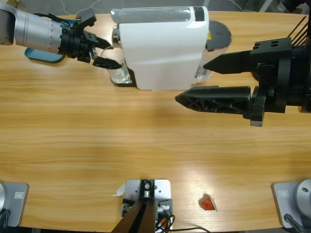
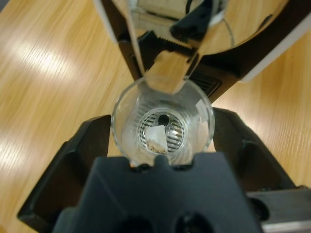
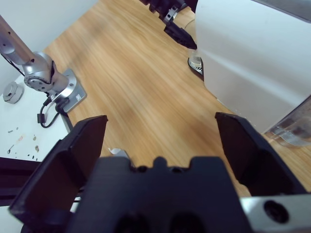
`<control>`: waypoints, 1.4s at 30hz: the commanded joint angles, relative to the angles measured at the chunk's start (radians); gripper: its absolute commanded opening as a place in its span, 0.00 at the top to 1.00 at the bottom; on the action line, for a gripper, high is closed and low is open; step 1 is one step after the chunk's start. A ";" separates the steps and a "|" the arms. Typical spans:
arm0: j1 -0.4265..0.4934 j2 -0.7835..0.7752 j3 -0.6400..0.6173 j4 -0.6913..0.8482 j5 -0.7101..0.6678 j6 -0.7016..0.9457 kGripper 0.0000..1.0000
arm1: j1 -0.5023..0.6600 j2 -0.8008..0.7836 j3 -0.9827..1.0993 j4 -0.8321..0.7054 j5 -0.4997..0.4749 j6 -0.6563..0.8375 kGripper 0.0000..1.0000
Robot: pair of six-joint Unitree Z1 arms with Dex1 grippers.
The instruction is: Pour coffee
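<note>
A clear glass (image 2: 163,128) stands on the drip grate under the spout of the white coffee machine (image 1: 163,46). It is empty. My left gripper (image 2: 163,119) looks down into the glass with one jaw on each side of it, and I cannot tell whether they touch it. From above, the left gripper (image 1: 114,56) reaches in from the upper left and the glass (image 1: 120,74) shows just below its lower jaw. My right gripper (image 1: 192,81) is open beside the machine's right side, holding nothing, as the right wrist view of the right gripper (image 3: 160,124) also shows.
A small red foil scrap (image 1: 208,203) and a white paper bit (image 1: 118,191) lie near the front edge. A blue object (image 1: 43,54) lies under the left arm. A grey round thing (image 1: 219,33) sits behind the machine. A clear container (image 3: 294,128) stands at the machine's right.
</note>
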 commanded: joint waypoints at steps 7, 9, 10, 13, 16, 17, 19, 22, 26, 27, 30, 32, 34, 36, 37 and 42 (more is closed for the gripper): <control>0.028 0.034 0.037 -0.013 -0.020 -0.016 0.35 | 0.009 0.019 0.011 0.004 0.002 0.009 0.00; 0.024 0.046 0.034 -0.014 -0.022 -0.027 0.31 | 0.009 0.019 0.012 0.004 0.003 0.008 0.00; 0.023 0.055 0.027 -0.016 -0.034 -0.030 0.21 | 0.009 0.019 0.013 0.002 0.003 0.008 0.00; 0.021 0.052 0.029 -0.016 -0.045 -0.031 0.16 | 0.009 0.022 0.015 -0.004 0.003 0.009 0.00; 0.012 0.046 0.029 -0.016 -0.044 -0.032 0.17 | 0.009 0.019 0.020 -0.006 0.003 0.009 0.00; 0.012 0.045 0.029 -0.016 -0.043 -0.036 0.17 | 0.009 0.018 0.021 -0.006 0.004 0.008 0.00; 0.012 0.040 0.029 -0.020 -0.049 -0.044 0.09 | 0.009 0.016 0.024 -0.006 0.005 0.008 0.00; 0.013 0.037 0.033 -0.021 -0.048 -0.041 0.01 | 0.009 0.016 0.026 -0.007 0.006 0.009 0.00; 0.013 0.002 0.045 -0.019 -0.045 -0.040 0.01 | 0.009 0.019 0.018 -0.009 0.005 0.008 0.00; 0.013 -0.017 0.050 -0.019 -0.043 -0.040 0.01 | 0.009 0.018 0.013 -0.004 0.005 0.007 0.00; 0.017 -0.095 0.067 -0.015 -0.041 -0.041 0.01 | 0.009 0.001 -0.021 0.033 -0.012 -0.002 0.00; 0.028 -0.153 0.083 0.001 -0.039 -0.052 0.01 | -0.009 -0.009 -0.073 0.092 -0.035 -0.005 0.00; 0.042 -0.228 0.132 0.002 -0.026 -0.071 0.01 | -0.078 -0.006 -0.146 0.164 -0.035 -0.024 0.00; 0.048 -0.299 0.181 0.006 -0.010 -0.089 0.01 | -0.172 0.008 -0.208 0.199 -0.024 -0.057 0.13; 0.052 -0.337 0.207 0.011 0.019 -0.107 0.01 | -0.211 0.025 -0.238 0.218 -0.014 -0.074 0.18; 0.047 -0.456 0.292 0.089 0.184 -0.196 0.00 | -0.371 0.202 -0.452 0.375 0.025 -0.107 0.71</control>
